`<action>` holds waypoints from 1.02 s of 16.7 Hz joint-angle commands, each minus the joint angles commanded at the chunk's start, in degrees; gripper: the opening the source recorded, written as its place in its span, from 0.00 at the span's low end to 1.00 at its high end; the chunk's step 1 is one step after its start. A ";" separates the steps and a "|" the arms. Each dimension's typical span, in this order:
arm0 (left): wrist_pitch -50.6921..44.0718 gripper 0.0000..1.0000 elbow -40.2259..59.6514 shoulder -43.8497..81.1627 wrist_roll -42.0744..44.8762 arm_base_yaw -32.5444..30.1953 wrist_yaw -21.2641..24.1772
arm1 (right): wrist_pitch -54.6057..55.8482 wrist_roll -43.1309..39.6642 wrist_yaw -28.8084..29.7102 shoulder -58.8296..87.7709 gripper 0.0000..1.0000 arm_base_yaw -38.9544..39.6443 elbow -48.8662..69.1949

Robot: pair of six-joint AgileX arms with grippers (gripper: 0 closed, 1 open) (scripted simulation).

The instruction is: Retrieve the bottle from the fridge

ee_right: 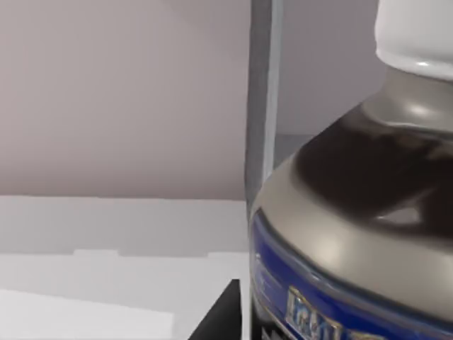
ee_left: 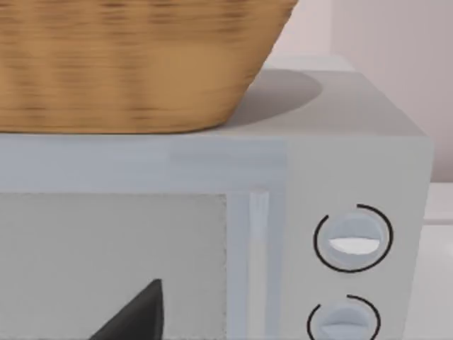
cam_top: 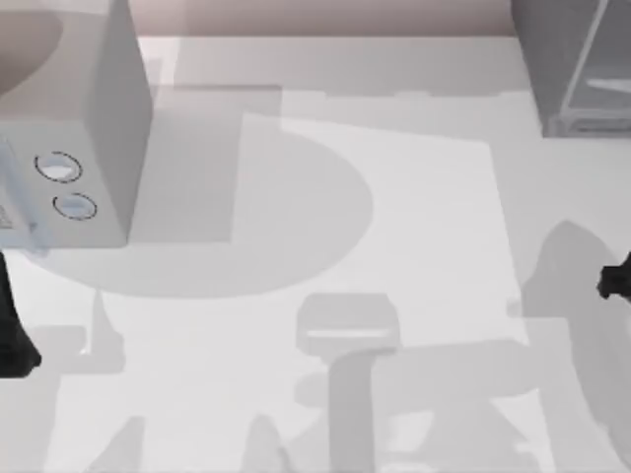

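The bottle [ee_right: 368,212] looms very close in the right wrist view: a white cap on top, a silvery-grey shoulder with a dark band across it, and a blue label strip lower down. Just behind it stands a grey upright post of the fridge [ee_right: 263,106], with a pale wall beyond. A black wedge of one of the right gripper's fingers [ee_right: 221,315] shows beside the bottle; whether the fingers are apart or closed on the bottle cannot be told.

In the top view the fridge [cam_top: 577,69] sits at the far right corner of the white surface [cam_top: 394,227], and a dark part of the right arm [cam_top: 616,281] pokes in at the right edge, well in front of it.

The left arm [cam_top: 12,335] hangs at the left edge of the surface, in front of the lighter grey box with two round dials [cam_top: 99,128]. The left wrist view faces that box's front, with a wicker basket [ee_left: 134,64] resting on its top and a black finger tip [ee_left: 138,315] low in front; the left fingers' state cannot be told either.
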 joint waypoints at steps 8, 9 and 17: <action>0.00 1.00 0.00 0.00 0.00 0.00 0.00 | 26.16 0.29 17.04 31.54 0.00 16.93 5.57; 0.00 1.00 0.00 0.00 0.00 0.00 0.00 | 28.22 0.29 18.32 33.90 0.00 18.20 6.07; 0.00 1.00 0.00 0.00 0.00 0.00 0.00 | 31.54 0.39 20.34 37.59 0.00 20.16 6.66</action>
